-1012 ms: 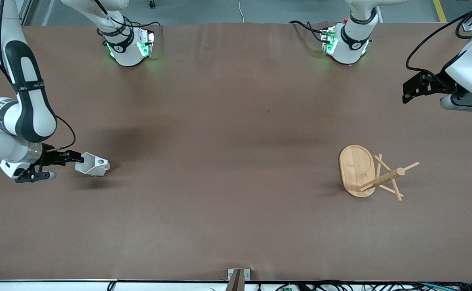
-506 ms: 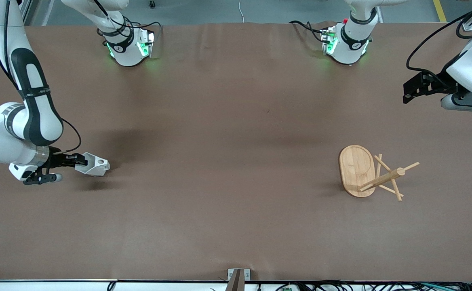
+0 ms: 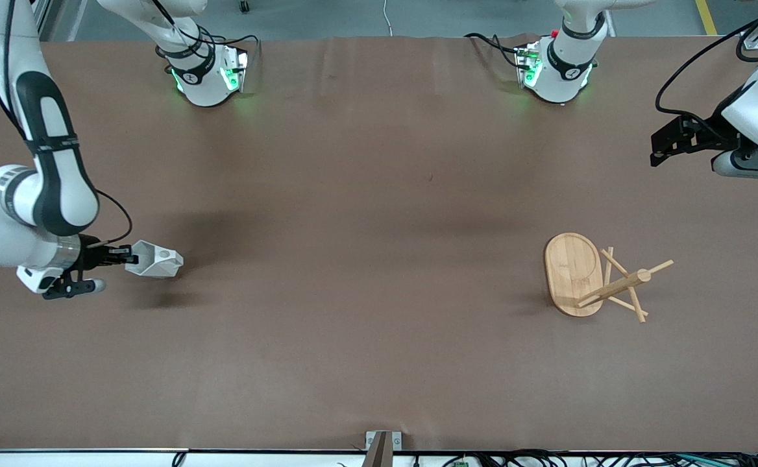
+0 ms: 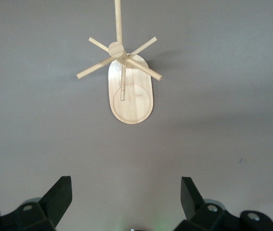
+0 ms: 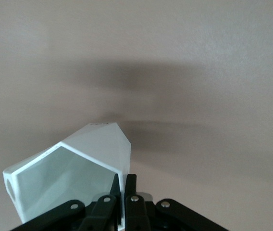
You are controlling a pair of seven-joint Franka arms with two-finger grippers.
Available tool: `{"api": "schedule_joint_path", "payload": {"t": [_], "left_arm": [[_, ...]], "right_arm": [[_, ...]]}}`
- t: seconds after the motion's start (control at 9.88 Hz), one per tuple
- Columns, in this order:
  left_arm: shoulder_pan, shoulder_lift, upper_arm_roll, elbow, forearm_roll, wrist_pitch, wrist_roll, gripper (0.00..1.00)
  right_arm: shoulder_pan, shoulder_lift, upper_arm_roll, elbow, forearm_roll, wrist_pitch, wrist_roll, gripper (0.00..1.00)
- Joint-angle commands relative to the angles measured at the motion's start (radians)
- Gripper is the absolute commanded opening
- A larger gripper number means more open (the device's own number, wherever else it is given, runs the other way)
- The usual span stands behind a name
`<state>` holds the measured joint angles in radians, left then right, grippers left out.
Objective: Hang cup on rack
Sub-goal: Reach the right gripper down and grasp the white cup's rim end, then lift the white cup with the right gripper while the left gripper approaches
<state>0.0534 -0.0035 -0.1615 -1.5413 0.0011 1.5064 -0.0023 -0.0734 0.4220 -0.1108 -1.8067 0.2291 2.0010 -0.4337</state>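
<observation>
The right gripper pinches the cup's rim at the right arm's end; the rack stands well apart; carrying and hanging remain; the left gripper waits, wide.

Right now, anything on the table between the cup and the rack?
Nothing visible. The right gripper is shut on the rim of the cup at the right arm's end; only bare table lies between it and the rack. The left gripper hangs open above the rack.
</observation>
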Motion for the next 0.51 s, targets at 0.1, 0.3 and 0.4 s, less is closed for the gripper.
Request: {"api": "schedule_joint_path", "payload": {"t": [0.1,0.3,0.4], "left_arm": [[0.002,0.010,-0.003,-0.006,-0.001,-0.014,0.004,1.00],[-0.001,0.010,-0.006,-0.006,-0.012,-0.014,0.013,1.00],[-0.019,0.011,-0.016,-0.006,-0.015,-0.015,0.031,1.00]], "right_arm": [[0.066,-0.167,0.026,0.010,0.032,-0.143,0.117,0.00],[0.067,-0.195,0.074,0.012,0.172,-0.178,0.118,0.00],[0.067,-0.198,0.106,0.018,0.232,-0.189,0.118,0.00]]}}
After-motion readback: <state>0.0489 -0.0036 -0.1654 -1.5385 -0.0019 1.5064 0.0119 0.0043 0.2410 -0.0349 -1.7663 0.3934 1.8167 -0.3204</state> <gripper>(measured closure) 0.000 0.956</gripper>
